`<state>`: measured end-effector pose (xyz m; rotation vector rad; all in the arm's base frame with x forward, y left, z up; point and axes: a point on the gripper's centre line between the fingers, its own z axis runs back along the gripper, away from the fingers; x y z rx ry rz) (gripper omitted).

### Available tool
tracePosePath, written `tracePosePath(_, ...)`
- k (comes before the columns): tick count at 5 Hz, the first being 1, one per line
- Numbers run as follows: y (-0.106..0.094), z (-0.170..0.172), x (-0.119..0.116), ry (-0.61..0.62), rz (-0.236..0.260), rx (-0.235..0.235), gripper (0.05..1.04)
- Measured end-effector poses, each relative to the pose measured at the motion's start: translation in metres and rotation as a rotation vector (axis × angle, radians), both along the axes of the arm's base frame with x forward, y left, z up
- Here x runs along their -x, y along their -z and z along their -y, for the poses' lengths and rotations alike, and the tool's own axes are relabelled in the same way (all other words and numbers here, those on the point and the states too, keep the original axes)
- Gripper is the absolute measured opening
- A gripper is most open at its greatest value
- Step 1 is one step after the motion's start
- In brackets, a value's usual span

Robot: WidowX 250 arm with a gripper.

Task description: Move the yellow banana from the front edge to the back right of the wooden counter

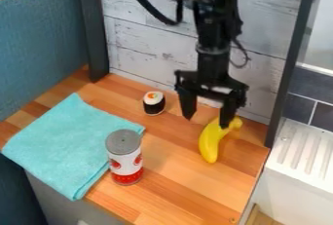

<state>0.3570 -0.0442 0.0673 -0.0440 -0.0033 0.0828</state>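
Note:
The black gripper (pixel 207 117) hangs over the back right of the wooden counter, its two fingers spread apart with nothing between them. Its right finger overlaps the upper part of a yellow banana (pixel 209 142); whether they touch I cannot tell. To the left of the gripper stands a small sushi roll (pixel 154 103) with a black band and a white top. A can (pixel 125 158) with a grey lid and a red and white label stands upright at the front, beside a folded turquoise cloth (pixel 68 141) that covers the left of the counter.
The wooden counter (pixel 185 190) has a teal panel (pixel 42 44) on its left and a whitish plank wall (pixel 146 41) behind. Dark posts rise at the back left and the right. Beyond the right edge is a white ridged drainboard (pixel 302 153).

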Motion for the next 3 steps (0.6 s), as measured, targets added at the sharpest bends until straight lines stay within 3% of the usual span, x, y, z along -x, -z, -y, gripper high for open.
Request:
tracePosePath(1,-0.023,-0.010,0.017,-0.034,0.022,-0.046,1.001)
tracePosePath(2,-0.031,-0.019,0.032,-0.034,-0.016,-0.099,1.000)
tracePosePath(3,-0.034,-0.037,0.044,-0.049,-0.050,-0.104,1.000)
